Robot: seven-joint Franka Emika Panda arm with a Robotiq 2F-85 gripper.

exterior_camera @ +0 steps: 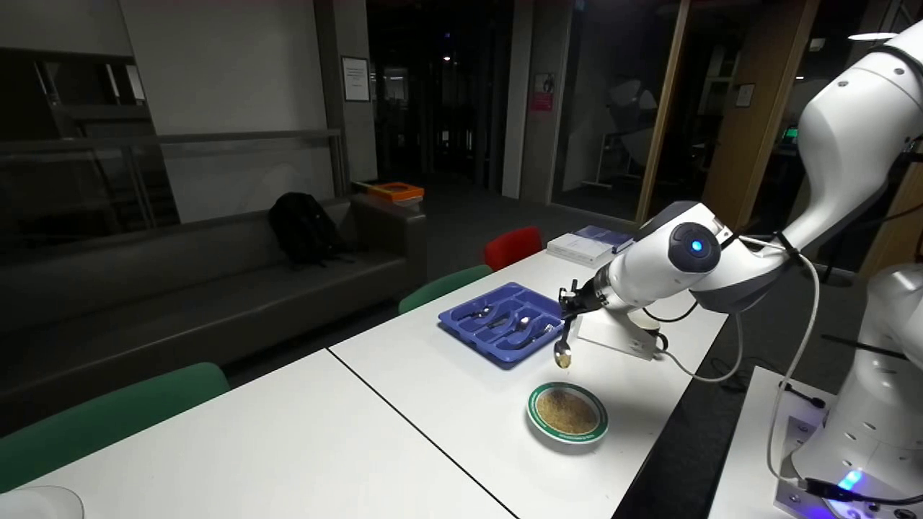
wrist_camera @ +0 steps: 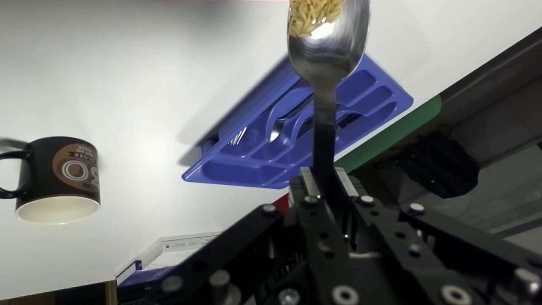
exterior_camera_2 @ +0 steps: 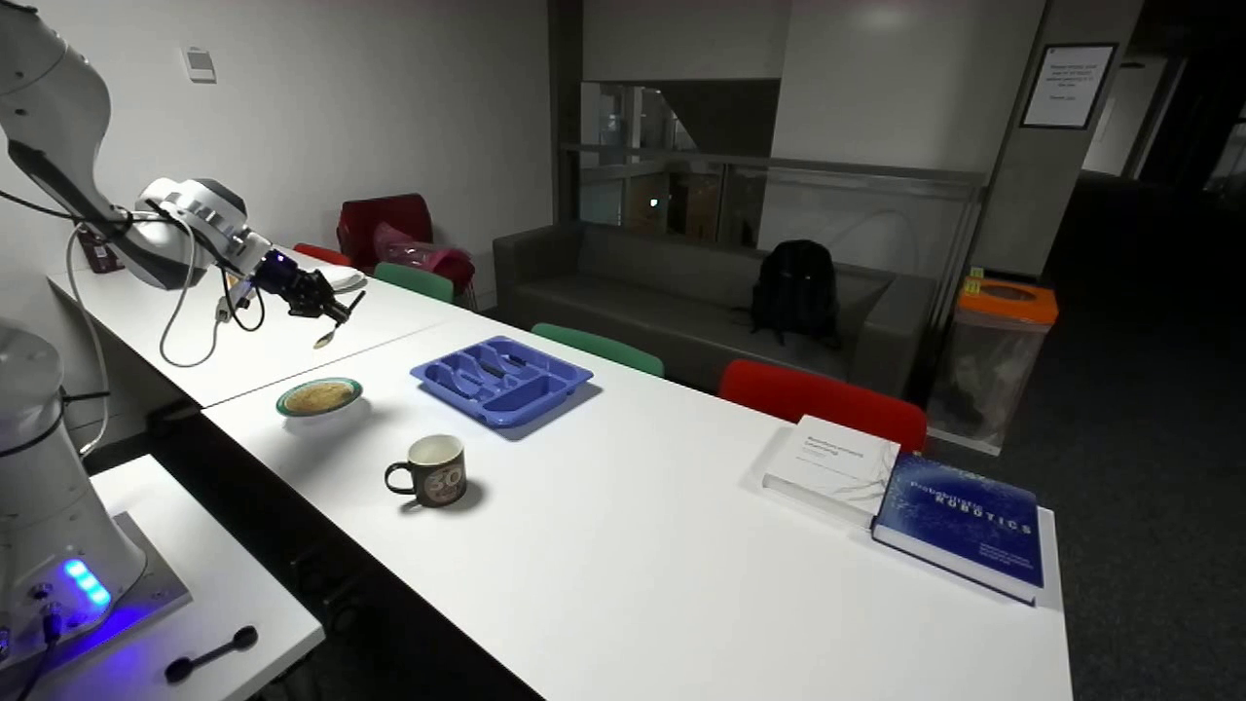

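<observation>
My gripper (wrist_camera: 328,182) is shut on the dark handle of a metal spoon (wrist_camera: 324,63). Pale grains (wrist_camera: 314,16) lie in the tip of its bowl. In both exterior views my gripper (exterior_camera: 570,306) (exterior_camera_2: 336,310) is raised above the white table, with the spoon (exterior_camera: 562,351) (exterior_camera_2: 325,340) tilted down from it. Nearest below is a green-rimmed dish (exterior_camera: 577,437) (exterior_camera_2: 282,402) of brown grains. I cannot tell whether the spoon is directly over it. The dish is out of the wrist view. A blue cutlery tray (exterior_camera: 461,336) (exterior_camera_2: 508,419) (wrist_camera: 241,174) with cutlery stands beyond the spoon.
A black mug (exterior_camera_2: 438,482) (wrist_camera: 59,169) stands on the table; the arm partly hides it in an exterior view (exterior_camera: 660,339). A white book (exterior_camera_2: 832,467) and a blue book (exterior_camera_2: 959,531) lie near a table end. Green (exterior_camera_2: 599,346) and red (exterior_camera_2: 823,399) chairs line one side.
</observation>
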